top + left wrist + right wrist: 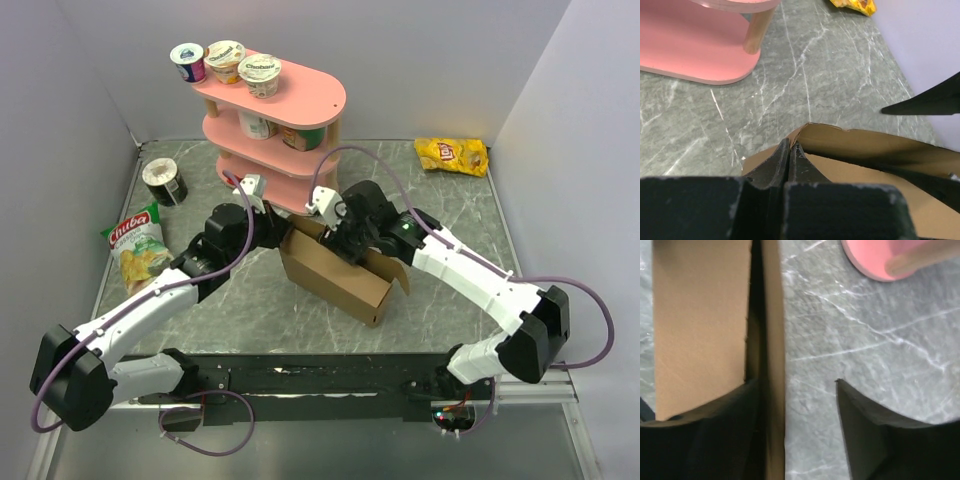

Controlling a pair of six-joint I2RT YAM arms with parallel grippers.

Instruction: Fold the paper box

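We saw the paper box (335,275) near the middle of the marbled table (250,315), just in front of the pink shelf (275,110). It lay on a diagonal, one end far and left, the other near and right. Its walls already stood up and a flap lay across its top. A loose flap (402,272) stuck out at its right end.

The left gripper (790,150) reached the far left corner of the box. In the left wrist view its fingers (772,167) were pressed flat together, with the torn cardboard edge rising right behind the tips. We could not tell whether any cardboard was caught between them.

The right gripper (795,382) hung over the far long wall of the box. Its jaws stood apart. In the right wrist view the wall ran up between them, lying against the left finger (715,410), while the right finger (862,432) was clear of it over bare table.

Yoghurt cups (225,60) sat on the top tier of the shelf. A yellow crisp bag (452,155) lay at the far right, with a green snack bag (138,248) and a dark tub (165,182) on the left.
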